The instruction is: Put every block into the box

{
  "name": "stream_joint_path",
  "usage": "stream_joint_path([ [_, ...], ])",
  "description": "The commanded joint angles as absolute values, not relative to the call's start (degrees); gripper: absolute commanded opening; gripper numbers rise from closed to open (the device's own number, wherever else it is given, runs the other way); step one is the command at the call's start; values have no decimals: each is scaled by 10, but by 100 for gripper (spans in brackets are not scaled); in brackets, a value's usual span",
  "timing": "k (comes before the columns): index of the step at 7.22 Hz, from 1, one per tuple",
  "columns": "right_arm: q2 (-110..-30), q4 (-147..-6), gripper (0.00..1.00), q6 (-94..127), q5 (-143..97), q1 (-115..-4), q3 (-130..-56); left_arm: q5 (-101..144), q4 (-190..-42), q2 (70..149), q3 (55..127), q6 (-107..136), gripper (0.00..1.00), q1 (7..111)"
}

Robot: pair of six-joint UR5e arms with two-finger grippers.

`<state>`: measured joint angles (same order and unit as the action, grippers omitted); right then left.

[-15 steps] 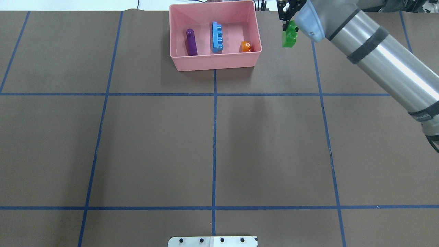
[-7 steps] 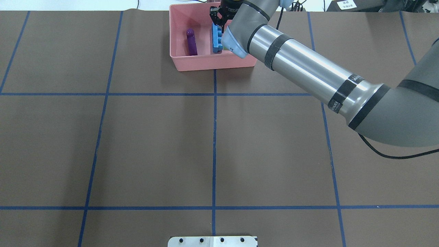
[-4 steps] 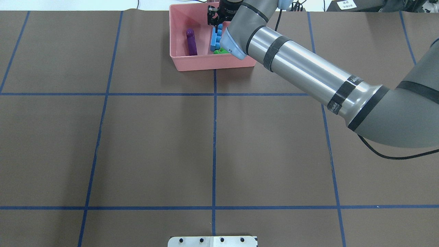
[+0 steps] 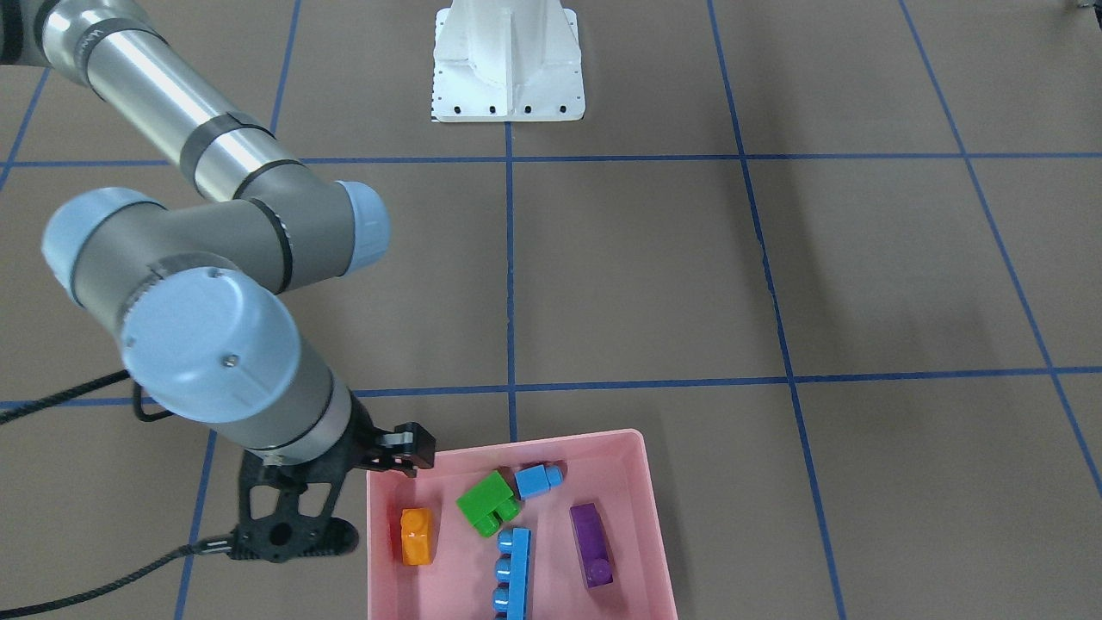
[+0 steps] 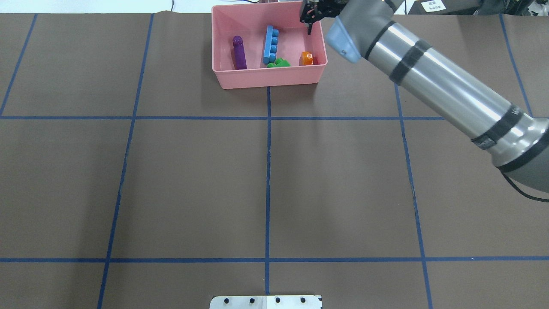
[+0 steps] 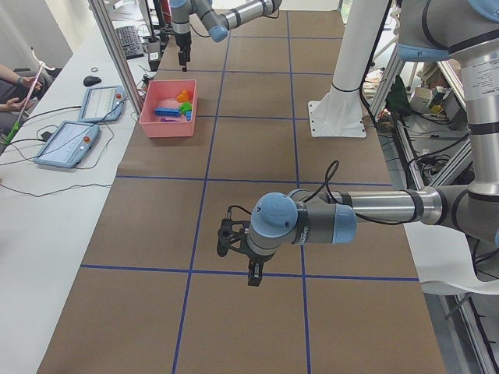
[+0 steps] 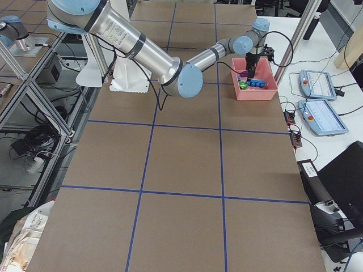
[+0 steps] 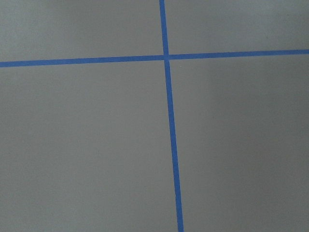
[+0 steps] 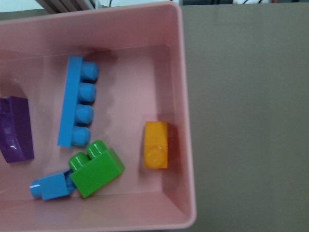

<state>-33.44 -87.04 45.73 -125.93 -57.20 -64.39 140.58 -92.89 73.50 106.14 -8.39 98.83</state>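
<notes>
The pale-pink box holds all the blocks I see. They are orange, green, small blue, long blue and purple. In the right wrist view the green block touches the small blue one, near the long blue one. My right gripper hangs open and empty above the box's far right corner. It also shows in the front view. My left gripper hovers over bare table far from the box. It is open.
The white robot base stands mid-table on the robot's side. A black cable trails from the right arm. Blue tape lines grid the brown table. Tablets lie on a side table beyond the box.
My right gripper carried the green block from right of the box over it and let go. The block now lies in the box. The gripper has moved back right, empty.
</notes>
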Motion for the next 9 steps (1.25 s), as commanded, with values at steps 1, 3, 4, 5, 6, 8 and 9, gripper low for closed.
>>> stream_joint_path([
  [1,-472,-893,100,367,-1301,-634,-776,1384,-927,744,1068,-76,100,984],
  [3,-588,-895,100,306,-1309,-678,-871,1344,-926,760,1070,-44,100,942],
  [4,-648,-898,100,275,-1332,-711,-917,1329,-923,765,1071,-45,100,921],
  [5,-721,-906,100,240,-1332,-740,-972,1337,-924,756,1083,-50,100,921],
  [6,-799,-906,100,157,-1333,-775,-999,1345,-925,756,1092,-51,100,921],
  [8,-897,-908,100,75,-1331,-834,-1019,1343,-930,755,1090,-49,100,921],
  [9,-935,-907,100,38,-1329,-848,-1022,1346,-930,752,1089,-51,100,922],
])
